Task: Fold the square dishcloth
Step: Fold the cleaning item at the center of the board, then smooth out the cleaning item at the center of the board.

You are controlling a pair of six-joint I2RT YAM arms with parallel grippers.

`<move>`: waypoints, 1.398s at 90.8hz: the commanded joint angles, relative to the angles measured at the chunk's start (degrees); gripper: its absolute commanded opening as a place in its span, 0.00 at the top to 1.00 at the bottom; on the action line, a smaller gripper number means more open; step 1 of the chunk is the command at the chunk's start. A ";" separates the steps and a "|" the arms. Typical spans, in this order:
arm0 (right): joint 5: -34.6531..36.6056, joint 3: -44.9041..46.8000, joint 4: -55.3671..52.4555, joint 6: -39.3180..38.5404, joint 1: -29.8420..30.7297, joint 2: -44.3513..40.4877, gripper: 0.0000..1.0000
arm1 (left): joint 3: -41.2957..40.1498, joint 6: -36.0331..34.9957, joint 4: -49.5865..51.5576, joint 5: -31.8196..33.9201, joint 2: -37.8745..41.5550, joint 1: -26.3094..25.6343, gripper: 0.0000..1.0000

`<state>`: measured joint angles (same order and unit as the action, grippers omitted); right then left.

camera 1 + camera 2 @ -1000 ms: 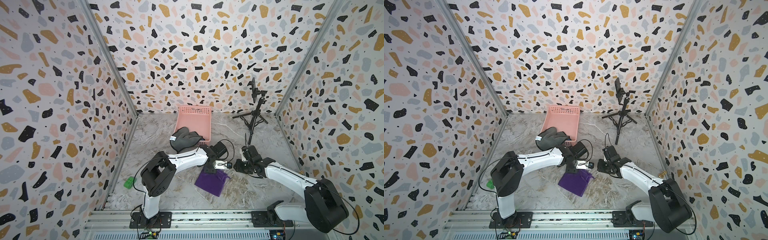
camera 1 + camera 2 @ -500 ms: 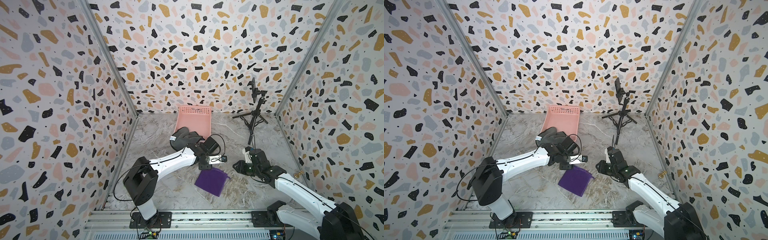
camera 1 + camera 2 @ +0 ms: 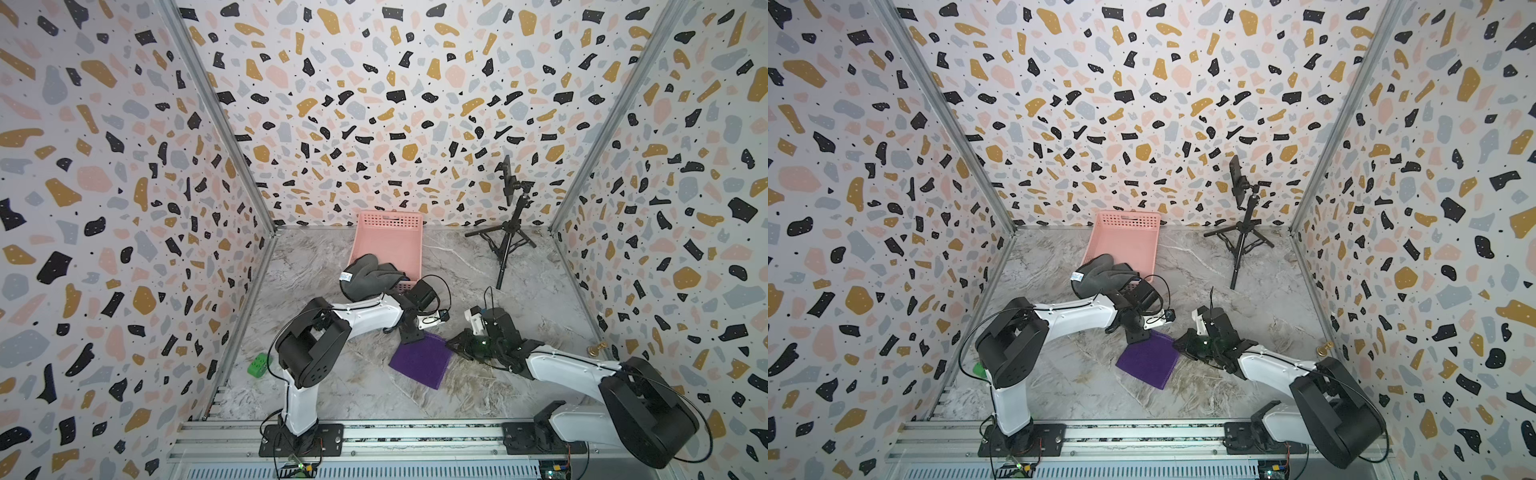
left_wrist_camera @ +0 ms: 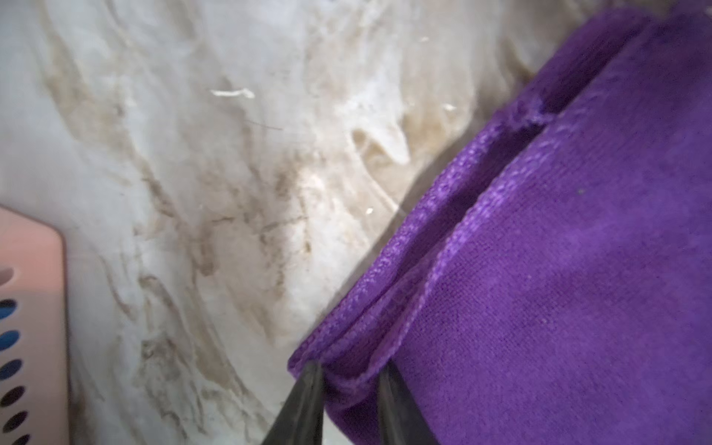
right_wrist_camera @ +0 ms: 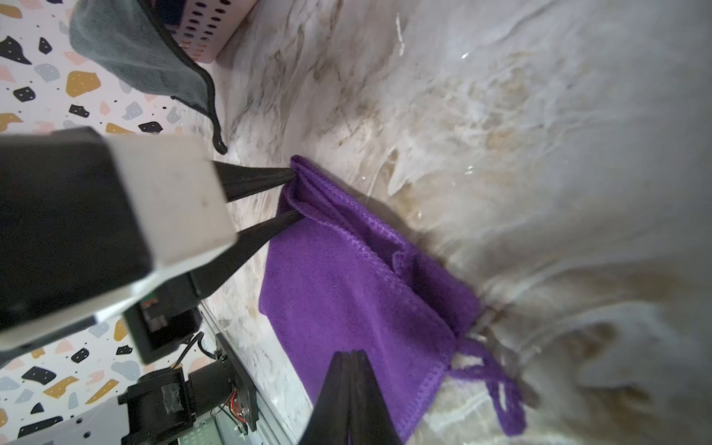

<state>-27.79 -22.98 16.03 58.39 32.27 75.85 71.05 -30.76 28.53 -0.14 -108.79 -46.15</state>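
The purple dishcloth (image 3: 422,360) (image 3: 1148,360) lies folded in layers on the marble table, with a hang loop (image 5: 497,381) trailing from one corner. My left gripper (image 3: 409,338) (image 3: 1136,338) (image 4: 348,370) sits at the cloth's far left corner. Its fingers are still part open around the bunched layers there, which also shows in the right wrist view (image 5: 294,194). My right gripper (image 3: 455,343) (image 3: 1179,343) (image 5: 351,352) is at the cloth's right corner, low over the fabric (image 5: 346,293). Its fingers are pressed together, and I see nothing between them.
A pink basket (image 3: 388,245) stands behind, with a grey cloth (image 3: 368,276) draped over its near edge. A black tripod (image 3: 509,237) is at the back right. A green block (image 3: 258,365) lies by the left wall and a small brass object (image 3: 596,348) by the right wall.
The left gripper came down onto the cloth's far corner and narrowed on it. The right gripper moved in toward the cloth's right corner and closed.
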 commanded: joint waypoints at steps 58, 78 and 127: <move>16.45 -2.41 -13.86 -3.20 6.42 -10.28 0.93 | -1.65 0.55 -1.16 1.20 5.80 6.78 0.54; 15.26 -0.66 -7.28 -0.57 15.12 -7.56 0.92 | -7.73 1.30 5.01 -8.13 16.24 5.77 0.54; 18.84 4.28 -5.20 0.24 18.14 -1.00 0.91 | -16.72 -4.67 2.52 4.10 10.27 -1.40 0.59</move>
<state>-13.21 -19.55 17.02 58.96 50.59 76.51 55.77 -33.19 32.01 -2.52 -97.23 -47.33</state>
